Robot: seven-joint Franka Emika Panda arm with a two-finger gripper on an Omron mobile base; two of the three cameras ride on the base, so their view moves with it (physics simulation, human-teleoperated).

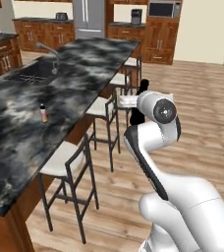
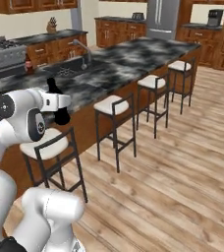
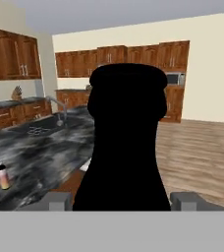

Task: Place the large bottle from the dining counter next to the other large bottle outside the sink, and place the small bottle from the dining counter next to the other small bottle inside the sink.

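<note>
Centrally, the large black bottle point(image 3: 126, 142) stands upright between the two fingertips point(image 3: 52, 201) of the hand point(image 3: 121, 202), which pinches its middle; it is carried in the air beside the table point(image 1: 15, 128), above the stools point(image 1: 65, 160). Its dark neck rises behind the wrist point(image 2: 52, 86). On the marbled table top stands the small pinkish-orange bottle point(image 1: 43, 113), well apart from the sink point(image 1: 33, 73) and its curved faucet point(image 1: 52, 53).
</note>
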